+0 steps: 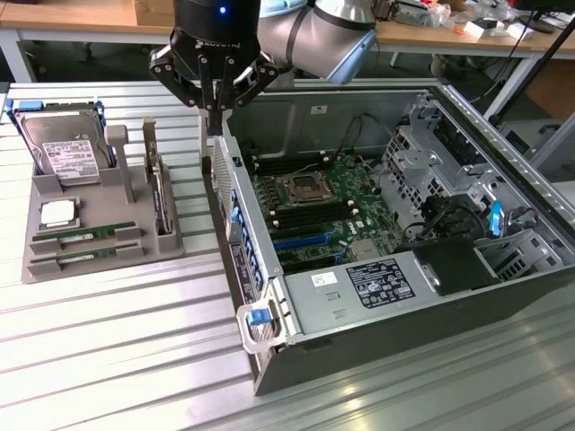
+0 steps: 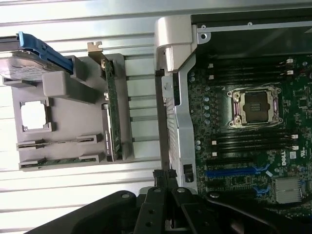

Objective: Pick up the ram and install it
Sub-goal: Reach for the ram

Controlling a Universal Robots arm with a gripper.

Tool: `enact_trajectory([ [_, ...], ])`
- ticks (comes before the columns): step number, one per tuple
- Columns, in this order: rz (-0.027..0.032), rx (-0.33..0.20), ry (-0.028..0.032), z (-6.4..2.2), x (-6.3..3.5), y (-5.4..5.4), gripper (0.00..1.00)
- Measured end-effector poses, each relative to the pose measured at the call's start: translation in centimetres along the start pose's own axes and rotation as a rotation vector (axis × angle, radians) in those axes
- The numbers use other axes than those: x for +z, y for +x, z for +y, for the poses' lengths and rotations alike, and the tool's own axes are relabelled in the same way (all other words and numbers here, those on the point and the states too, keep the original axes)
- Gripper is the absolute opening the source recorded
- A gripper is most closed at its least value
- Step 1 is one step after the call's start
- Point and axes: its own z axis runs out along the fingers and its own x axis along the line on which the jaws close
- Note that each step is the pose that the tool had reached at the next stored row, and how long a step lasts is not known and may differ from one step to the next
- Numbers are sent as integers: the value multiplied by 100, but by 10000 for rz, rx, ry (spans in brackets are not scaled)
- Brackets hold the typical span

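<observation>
two ram sticks (image 1: pixel 85 233) in tray (image 1: pixel 101 203), well apart from fingers (image 1: pixel 214 123)

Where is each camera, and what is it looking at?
Exterior view: sits off the arm, above the slatted table, looking down at a slant on the open computer case and the gray parts holder; the arm and its shut pincer show.
Wrist view: rides on the wrist, looking down past the pincer at the holder and the motherboard.
Both share: the holder, its ram sticks, the hard drive and the processor socket.
</observation>
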Motion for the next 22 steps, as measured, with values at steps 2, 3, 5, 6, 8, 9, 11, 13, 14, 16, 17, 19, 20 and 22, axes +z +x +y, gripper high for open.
enact_trajectory([
  [2, 0, 0, 0, -2, -1, 32, 11],
  [3, 0, 0, 1, -4, -1, 47, 11],
  [5, 0, 1, 1, -5, -2, 73, 11],
  [6, -1, 1, -1, -7, -2, 89, 11],
  [8, 0, 0, 0, -8, -3, 103, 11],
  [9, 0, 0, 1, -9, -3, 117, 11],
  [11, 0, 0, 0, -11, -4, 143, 11],
  [13, 0, 0, 0, -13, -4, 171, 11],
  [14, -1, 0, 0, -14, -5, 190, 11],
  [16, 0, 1, 0, -17, -5, 219, 11],
  [17, 0, 0, 0, -17, -6, 229, 11],
  [19, 0, 1, 0, -19, -7, 257, 11],
  [20, -1, 1, 0, -21, -7, 276, 11],
  [22, 0, 1, 0, -25, -9, 328, 11],
])
